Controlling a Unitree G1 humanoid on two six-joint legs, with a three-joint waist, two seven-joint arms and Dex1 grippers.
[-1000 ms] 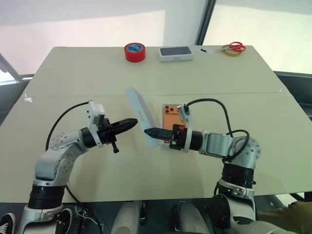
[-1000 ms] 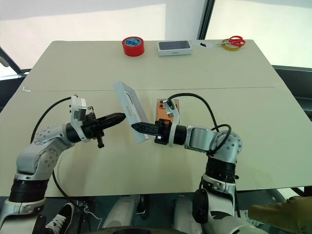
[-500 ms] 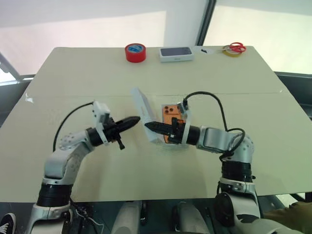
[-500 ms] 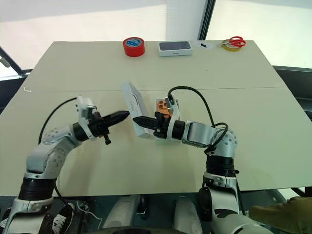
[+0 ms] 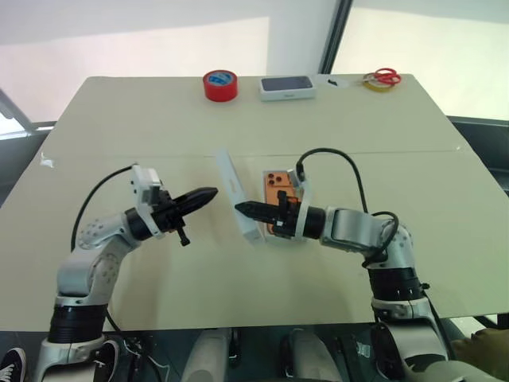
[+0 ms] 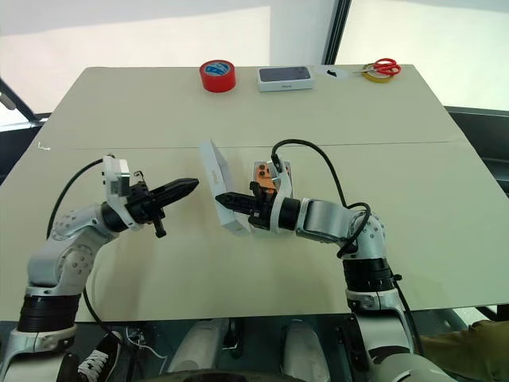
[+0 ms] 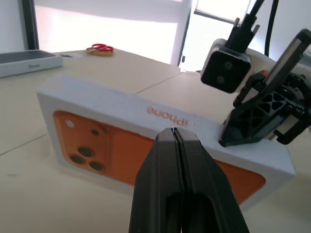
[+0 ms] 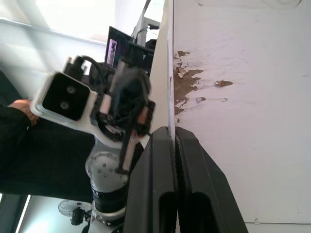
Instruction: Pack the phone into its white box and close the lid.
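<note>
The lid (image 5: 236, 193) is held up by the right end effector above the middle of the desk (image 5: 119, 135), tilted, its orange phone picture facing the left arm and its plain white inner face turned toward the right arm. In the left wrist view the printed side shows three lenses and a line of lettering along the top rim. The right wrist view shows the inner face close up, with a patch of torn brown paper on it.

The right end effector (image 5: 241, 208) has its fingers pressed together and its tip lies against the lid's inner face, well above the desk; the lid's edge is pinched between the fingers. The left end effector (image 5: 208, 193) also has its fingers pressed together with nothing held, and its tip points at the lid's printed side from just beside it; whether it touches cannot be told.

The phone (image 5: 277, 189) lies flat, orange back up with its lenses toward the far edge, inside the box (image 5: 274, 235), just beside the lid on the right arm's side and partly behind that arm's wrist.

Along the far edge of the desk sit a red tape roll (image 5: 219, 84), a second white box (image 5: 287, 87) with a dark picture on top, and red-handled scissors (image 5: 386, 76) on a yellow tape roll (image 5: 375, 84).
</note>
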